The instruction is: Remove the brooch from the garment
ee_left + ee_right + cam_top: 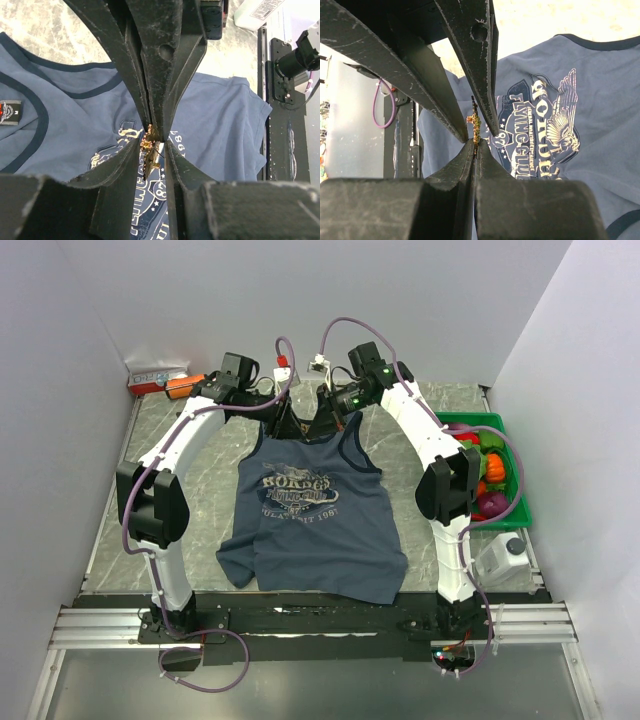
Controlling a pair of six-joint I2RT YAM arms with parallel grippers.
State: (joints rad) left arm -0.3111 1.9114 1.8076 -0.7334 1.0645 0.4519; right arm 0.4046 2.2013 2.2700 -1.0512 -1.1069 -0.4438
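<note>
The navy tank top garment (315, 515) lies flat on the table, its grey-white print facing up; it also shows in the left wrist view (220, 120) and the right wrist view (600, 100). The tiny gold brooch (476, 125) hangs in the air above the print, also seen in the left wrist view (149, 155). My right gripper (476, 143) is shut on the brooch's lower end. My left gripper (152, 146) is open, its jaws flanking the brooch. Both grippers, left (292, 423) and right (320, 423), meet over the neckline. The brooch is hidden in the top view.
A green bin (470, 422) of toy produce stands at the right edge, with a white container (505, 555) in front of it. An orange cylinder (180, 387) and a red-white box (155, 375) lie at the back left. Walls enclose the table.
</note>
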